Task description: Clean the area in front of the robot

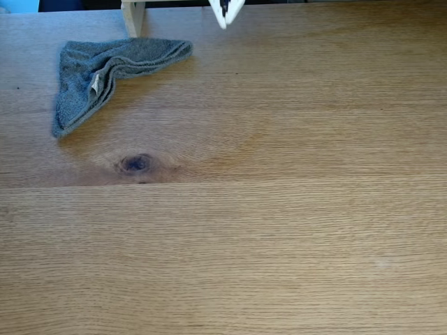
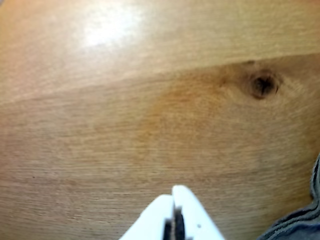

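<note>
Hanging at the top edge of the fixed view, the gripper (image 1: 224, 21) pokes down into frame, its pointed white fingers pressed together with nothing between them. From the wrist view the same gripper (image 2: 173, 192) comes up from the bottom edge, tips meeting, a thin dark slit running down between the two white fingers (image 2: 197, 215) lower down. It sits above bare wood, not touching anything I can make out.

And what a stretch of wood it is: the light-brown tabletop (image 1: 279, 230) spreads across the whole fixed view, a long plank seam running left to right across the middle. The dark oval knot (image 1: 136, 163) sits left of centre, just above that seam; in the wrist view it lies upper right (image 2: 262, 85), blurred.

Over at the upper left of the fixed view lies the grey cloth (image 1: 98, 73), crumpled and folded into a rough triangle, well apart from the gripper. A pale wooden post (image 1: 133, 17) stands just behind it. A sliver of that cloth (image 2: 300, 220) peeks in at the wrist view's bottom-right corner.
</note>
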